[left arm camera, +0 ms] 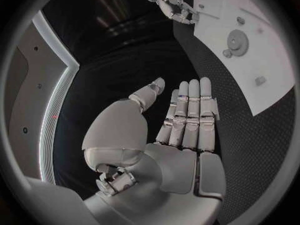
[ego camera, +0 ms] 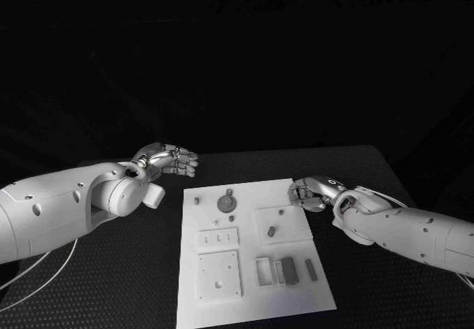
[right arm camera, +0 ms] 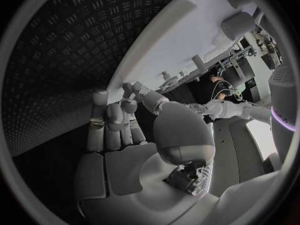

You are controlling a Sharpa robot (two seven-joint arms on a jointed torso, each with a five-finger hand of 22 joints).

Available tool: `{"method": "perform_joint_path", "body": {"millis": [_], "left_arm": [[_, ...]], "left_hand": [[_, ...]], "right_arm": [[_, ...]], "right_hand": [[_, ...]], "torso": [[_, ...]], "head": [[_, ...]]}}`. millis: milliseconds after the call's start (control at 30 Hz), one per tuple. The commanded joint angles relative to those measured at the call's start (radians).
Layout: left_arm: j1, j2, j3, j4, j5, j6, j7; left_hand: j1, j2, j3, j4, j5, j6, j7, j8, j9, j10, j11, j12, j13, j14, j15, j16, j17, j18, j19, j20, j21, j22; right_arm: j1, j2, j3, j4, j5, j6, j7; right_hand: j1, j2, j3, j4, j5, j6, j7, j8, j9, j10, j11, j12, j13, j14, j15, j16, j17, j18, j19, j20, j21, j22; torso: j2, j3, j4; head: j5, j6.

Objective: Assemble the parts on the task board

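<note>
The white task board [ego camera: 247,301] lies flat in the middle of the table. On it are a round disc part [ego camera: 226,203], small pegs [ego camera: 270,232], two square plates [ego camera: 219,274], a frame [ego camera: 265,271] and dark bars [ego camera: 288,271]. My left hand [ego camera: 170,159] hovers past the board's far left corner; in the left wrist view the left hand [left arm camera: 181,135] has straight fingers and holds nothing. My right hand [ego camera: 311,193] is over the board's far right edge, fingers loosely bent. In the right wrist view the right hand [right arm camera: 125,150] has nothing in it, with the board [right arm camera: 187,40] beyond.
The black textured table [ego camera: 118,288] surrounds the board on all sides. In the left wrist view the board [left arm camera: 250,65] with its disc part [left arm camera: 237,40] lies off to one side, and the right hand [left arm camera: 172,5] is at the board's far edge.
</note>
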Motion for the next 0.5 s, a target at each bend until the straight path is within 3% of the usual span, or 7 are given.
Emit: {"method": "perform_joint_path", "body": {"millis": [33,133,233,500], "left_arm": [[0.001,0.002,0.001,0.002,-0.036,-0.013,-0.022],[0.001,0.006,0.001,0.000,-0.069,-0.014,-0.039],[0.001,0.011,0.001,0.000,-0.091,0.007,-0.077],[0.002,0.026,0.002,0.024,-0.142,0.046,-0.173]], "left_hand": [[-0.007,0.007,-0.002,0.011,0.000,0.012,-0.003,0.002,0.003,0.011,0.001,-0.005,0.002,0.011,-0.001,-0.006,0.004,0.019,0.001,0.002,-0.004,0.002],[-0.020,0.006,-0.006,0.024,0.000,0.031,-0.012,0.011,0.007,0.027,-0.006,0.000,0.007,0.026,-0.007,-0.001,0.012,0.021,0.012,-0.003,0.000,0.007],[-0.036,0.004,-0.013,0.037,0.000,0.055,-0.023,0.020,0.011,0.043,-0.014,0.006,0.012,0.036,-0.012,0.000,0.018,0.022,0.018,-0.007,0.002,0.011],[-0.105,0.008,-0.068,0.052,0.000,0.078,-0.033,0.018,0.007,0.063,-0.024,0.008,0.021,0.039,-0.014,-0.009,0.030,0.020,0.018,-0.010,-0.003,0.014]], "right_arm": [[-0.001,0.000,0.000,0.014,-0.031,-0.052,-0.025],[0.000,-0.007,0.005,0.036,-0.050,-0.063,-0.052],[0.009,-0.011,0.017,0.062,-0.079,-0.066,-0.082],[0.071,-0.010,0.026,0.137,-0.121,-0.054,-0.147]], "right_hand": [[0.000,0.008,0.002,-0.007,0.004,0.217,-0.018,0.004,0.001,-0.015,-0.025,0.007,-0.001,0.001,-0.008,0.007,0.002,0.007,0.003,-0.008,0.007,0.018],[0.002,0.006,0.002,-0.007,0.004,0.222,-0.020,0.007,0.003,-0.010,-0.027,0.009,-0.002,0.004,-0.011,0.007,0.002,0.007,0.006,-0.010,0.009,0.018],[0.004,0.005,0.002,-0.007,0.004,0.225,-0.022,0.008,0.005,-0.006,-0.029,0.010,-0.002,0.007,-0.012,0.008,0.002,0.007,0.009,-0.011,0.010,0.018],[0.007,0.002,0.001,-0.008,0.004,0.230,-0.024,0.010,0.008,0.000,-0.031,0.011,-0.002,0.012,-0.015,0.009,0.001,0.007,0.013,-0.013,0.012,0.018]], "torso": [[0.000,0.0005,-0.0010],[-0.001,0.0000,-0.0014],[-0.002,-0.0008,-0.0011],[-0.003,-0.0008,-0.0022]], "head": [[-0.001,0.000],[-0.002,0.000],[-0.002,0.001],[0.001,0.015]]}}
